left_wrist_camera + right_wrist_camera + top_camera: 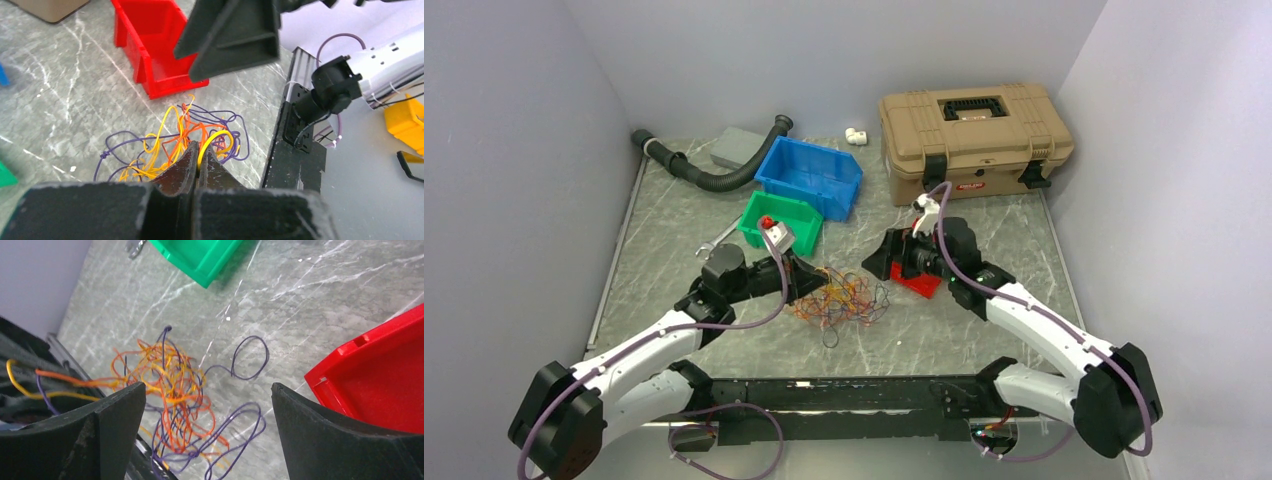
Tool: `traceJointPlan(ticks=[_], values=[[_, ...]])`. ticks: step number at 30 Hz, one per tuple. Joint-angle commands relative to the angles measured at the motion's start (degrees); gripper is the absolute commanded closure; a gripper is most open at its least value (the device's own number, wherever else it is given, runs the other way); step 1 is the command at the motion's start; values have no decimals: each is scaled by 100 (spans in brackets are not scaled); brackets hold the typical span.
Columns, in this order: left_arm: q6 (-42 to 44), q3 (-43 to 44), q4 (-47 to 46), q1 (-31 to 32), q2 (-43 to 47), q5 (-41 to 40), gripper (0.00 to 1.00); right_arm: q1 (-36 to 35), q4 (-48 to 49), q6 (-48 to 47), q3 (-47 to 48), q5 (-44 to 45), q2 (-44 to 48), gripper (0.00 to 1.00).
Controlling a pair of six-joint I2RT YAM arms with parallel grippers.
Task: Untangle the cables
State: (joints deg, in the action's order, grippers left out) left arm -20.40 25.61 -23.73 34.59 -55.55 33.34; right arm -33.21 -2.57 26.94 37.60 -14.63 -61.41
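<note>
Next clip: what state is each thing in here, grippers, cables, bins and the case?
left gripper: fingers shut on the cables, pinching a yellow strand.
right gripper: open, holding nothing.
cables: tangled in one heap.
red bin: upright, visible part empty.
blue bin: upright, looks empty.
tan case: lid shut.

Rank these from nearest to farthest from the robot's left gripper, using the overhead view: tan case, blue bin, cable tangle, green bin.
Measured from the left gripper:
1. The cable tangle, right at its fingertips, with one yellow strand pinched.
2. The green bin, just behind the gripper.
3. The blue bin, further back, behind the green one.
4. The tan case, at the far back right.
</note>
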Motion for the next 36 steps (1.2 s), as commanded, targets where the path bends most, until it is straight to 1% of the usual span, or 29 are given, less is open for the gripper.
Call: traceJointPlan(ticks=[1,2,4,7,9,11,14,17,18,19,21,23,24,26,28,31,32,34,36], values=[[71,-90,-726,9,138,533,100,431,858,718,16,-1075,-194,4],[86,-79,-717,10,126,555,100,462,842,754,95,-1230,-330,4],[175,-65,-756,16,107,657,100,465,505,748,376,-1620,-677,5],[274,-97,-835,54,97,609,100,385,-86,646,894,-2178,-1310,10],[344,-98,-867,69,88,609,100,272,-200,625,938,-2270,-1480,12],[377,-84,-890,79,88,624,100,184,-166,637,855,-2293,-1555,13],[476,-97,-1053,113,80,758,100,77,198,896,633,-2515,-1706,17],[553,-210,-1350,136,79,818,100,-218,614,1076,566,-2646,-1971,22],[579,-217,-1392,146,79,820,100,-340,691,1096,584,-2638,-2079,27],[581,-218,-1403,150,67,814,100,-453,768,1140,590,-2625,-2174,34],[588,-147,-1329,145,47,790,100,-554,915,1244,571,-2616,-2333,62],[586,-114,-1202,154,93,739,100,-501,901,1339,516,-2406,-2296,90],[569,-127,-1143,158,160,665,100,-414,751,1329,518,-2148,-2200,99],[568,-189,-948,155,358,401,100,-172,316,1229,548,-1492,-1856,100],[601,-332,-792,156,621,83,100,57,-403,1063,627,-565,-1370,100],[555,-614,-510,147,1073,-736,100,224,-1334,946,769,1420,-500,100],[510,-687,-359,144,1220,-1104,100,242,-1608,974,785,2102,-202,100],[346,-779,126,138,1604,-2383,100,274,-2009,1143,750,3314,376,100],[-38,-768,933,128,1942,-3844,100,284,-2270,1307,656,4301,931,100]])
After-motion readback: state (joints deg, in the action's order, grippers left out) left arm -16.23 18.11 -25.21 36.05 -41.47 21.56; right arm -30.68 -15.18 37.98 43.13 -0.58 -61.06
